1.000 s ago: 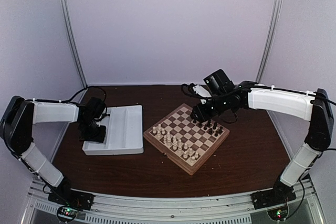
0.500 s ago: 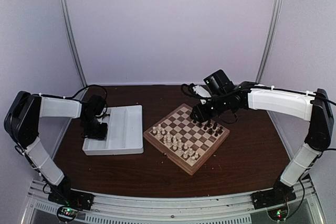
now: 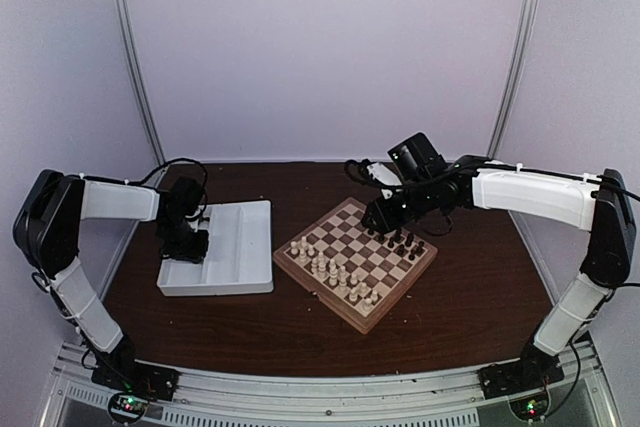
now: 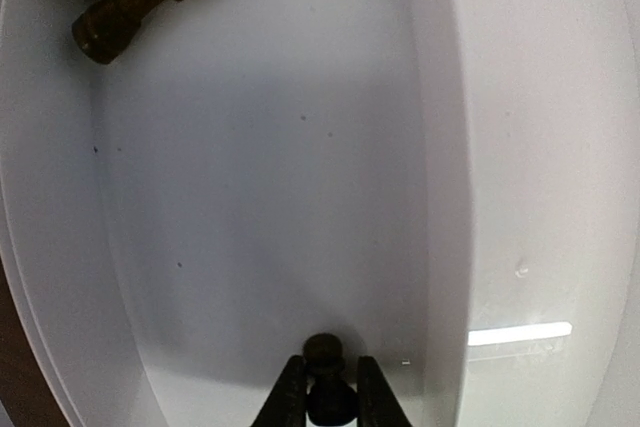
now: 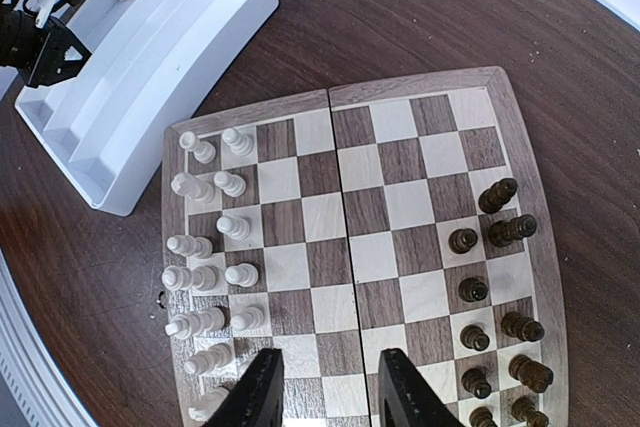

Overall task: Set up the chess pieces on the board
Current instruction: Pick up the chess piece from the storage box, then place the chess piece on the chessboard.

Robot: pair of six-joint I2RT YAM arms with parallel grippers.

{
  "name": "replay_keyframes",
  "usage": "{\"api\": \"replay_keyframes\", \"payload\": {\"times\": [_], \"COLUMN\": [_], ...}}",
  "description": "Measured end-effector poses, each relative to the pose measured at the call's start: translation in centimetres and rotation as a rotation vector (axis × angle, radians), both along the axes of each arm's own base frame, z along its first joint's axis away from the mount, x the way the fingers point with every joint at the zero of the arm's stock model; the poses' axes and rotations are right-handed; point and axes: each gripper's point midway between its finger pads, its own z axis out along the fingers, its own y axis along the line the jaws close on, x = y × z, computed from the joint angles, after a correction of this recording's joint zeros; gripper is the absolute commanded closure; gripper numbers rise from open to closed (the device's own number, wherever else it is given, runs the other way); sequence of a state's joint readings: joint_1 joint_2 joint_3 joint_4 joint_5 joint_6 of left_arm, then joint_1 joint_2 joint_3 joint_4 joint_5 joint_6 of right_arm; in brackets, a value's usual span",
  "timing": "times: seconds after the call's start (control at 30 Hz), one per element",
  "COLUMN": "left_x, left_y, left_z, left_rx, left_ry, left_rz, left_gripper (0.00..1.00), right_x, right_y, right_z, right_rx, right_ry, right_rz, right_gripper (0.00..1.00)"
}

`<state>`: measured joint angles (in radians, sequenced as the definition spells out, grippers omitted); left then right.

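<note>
We see pale lilac walls [image 3: 320, 47] round the brown table [image 3: 300, 337]; left pincer [image 4: 330, 365] clamps a dark pawn [image 4: 327, 387], right pincer [image 5: 330, 357] gapes empty above the chessboard [image 5: 380, 202].

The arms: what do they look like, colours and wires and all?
The left arm and right arm have white shells, black joints and loose black cables. Each stands on a black base and ends in a two-fingered tool.

A robot lab cell is indicated: a dark table [image 3: 460, 317] is enclosed by plain pale walls [image 3: 330, 47] (metal corner posts [image 3: 130, 57]), with arms [image 3: 115, 199] bolted at its near edge.
</note>
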<state>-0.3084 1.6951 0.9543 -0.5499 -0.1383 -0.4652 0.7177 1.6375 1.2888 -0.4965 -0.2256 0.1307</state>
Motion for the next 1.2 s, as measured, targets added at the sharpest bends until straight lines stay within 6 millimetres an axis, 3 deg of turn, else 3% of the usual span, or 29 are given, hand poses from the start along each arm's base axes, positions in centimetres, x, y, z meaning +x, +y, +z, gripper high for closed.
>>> {"api": "replay_keyframes", "payload": {"times": [0.33, 0.53, 0.67, 0.77, 0.93, 1.03, 1.2], "left_x": [-0.9, -2.1, -3.1, -3.7, -4.3, -4.7, -5.8], "left_y": [0.4, 0.8, -0.7, -2.8, -5.9, -7.5, -11.2], "left_z": [0.8, 3.9, 5.8, 7.1, 9.2, 10.7, 13.2], "left_rx": [0.003, -0.034, -0.152, -0.279, -0.457, -0.552, -0.671], "left_ry": [-0.020, -0.143, -0.258, -0.343, -0.478, -0.545, -0.609], "left_rz": [0.002, -0.006, -0.083, -0.172, -0.308, -0.386, -0.557], "left_gripper": [0.91, 0.92, 0.94, 0.95, 0.94, 0.95, 0.95], "right_x": [-0.2, -0.8, -1.7, -2.2, -4.0, -5.1, -5.2], "right_y": [0.0, 0.8, 2.3, 4.5, 11.0, 14.6, 17.9], "right_z": [0.1, 0.4, 1.4, 2.6, 3.8, 3.4, 2.1], "right_rx": [0.008, 0.054, 0.139, 0.218, 0.319, 0.383, 0.444], "right_ry": [0.005, 0.033, 0.092, 0.135, 0.194, 0.244, 0.325], "right_rz": [0.003, 0.028, 0.059, 0.087, 0.184, 0.219, 0.193], "right_gripper": [0.64, 0.63, 0.62, 0.61, 0.61, 0.62, 0.62]}}
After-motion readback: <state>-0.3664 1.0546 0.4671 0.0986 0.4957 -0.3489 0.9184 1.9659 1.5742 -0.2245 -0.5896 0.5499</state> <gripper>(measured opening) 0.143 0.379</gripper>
